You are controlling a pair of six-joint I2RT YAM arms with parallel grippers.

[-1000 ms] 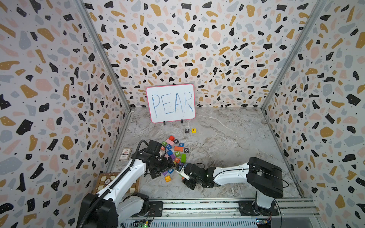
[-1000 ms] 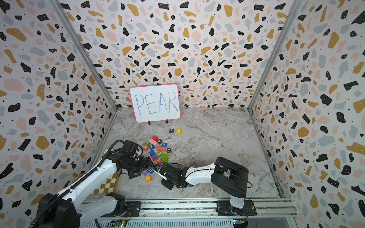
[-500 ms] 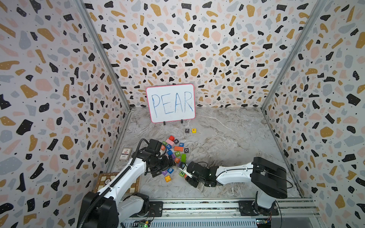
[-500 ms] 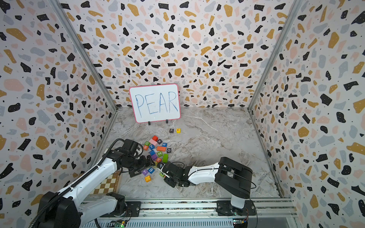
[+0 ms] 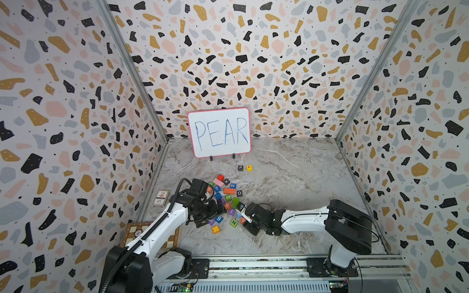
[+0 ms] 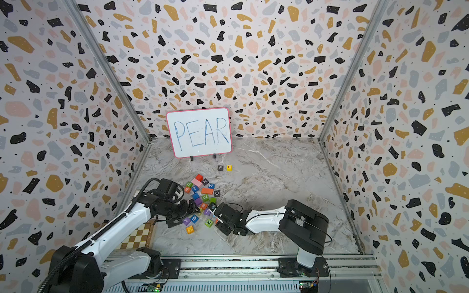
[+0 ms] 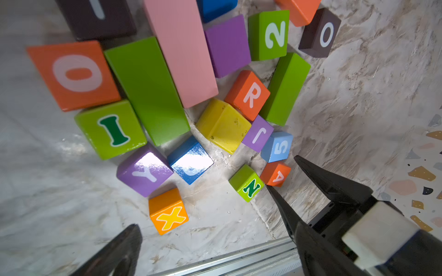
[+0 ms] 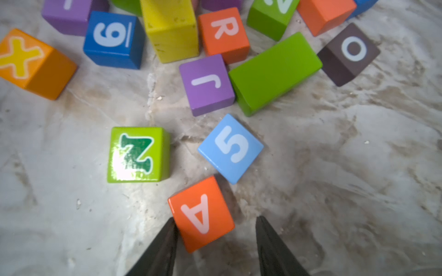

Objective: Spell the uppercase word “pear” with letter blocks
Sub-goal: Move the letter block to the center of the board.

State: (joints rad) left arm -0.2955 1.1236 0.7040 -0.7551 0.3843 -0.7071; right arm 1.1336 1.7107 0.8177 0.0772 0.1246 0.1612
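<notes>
Ana: Start at the left. What is the left gripper (image 5: pixel 212 217) doing?

Ben: It hangs over the near left side of the block pile (image 5: pixel 229 191), jaws spread as wide as they go, with nothing between them. Its wrist view shows both fingers, one near the orange X cube (image 7: pixel 168 211).

Ana: And the letters?

Ben: The orange-red R block (image 7: pixel 248 95) lies in the pile, hemmed in by a yellow block (image 7: pixel 222 125), the purple J cube (image 7: pixel 258 133) and a long green block (image 7: pixel 285 88). Farther back, before the PEAR whiteboard (image 5: pixel 219 132), the black P block (image 5: pixel 240 167) and yellow E block (image 5: pixel 249 167) sit side by side, well apart from the pile.

Ana: So A comes next?

Ben: I think so. The orange A block (image 8: pixel 201 213) rests on the table (image 8: pixel 334 167) at the pile's near right corner, just beside the light-blue 5 cube (image 8: pixel 230 148). The right gripper (image 8: pixel 215 218) straddles it, partway open. One finger (image 8: pixel 162 251) touches its edge and the other stands clear, so it isn't clamped.

Ana: Risks?

Ben: The block sits skewed to the jaws, with only its near part between the tips. Closing would likely catch a corner, twist it, and squirt it into the 5 or the green N cube (image 8: pixel 138 154). The two claws are also near each other, so a careless lift could knock them together. And the A must land right of the E, reading the same way.
</notes>
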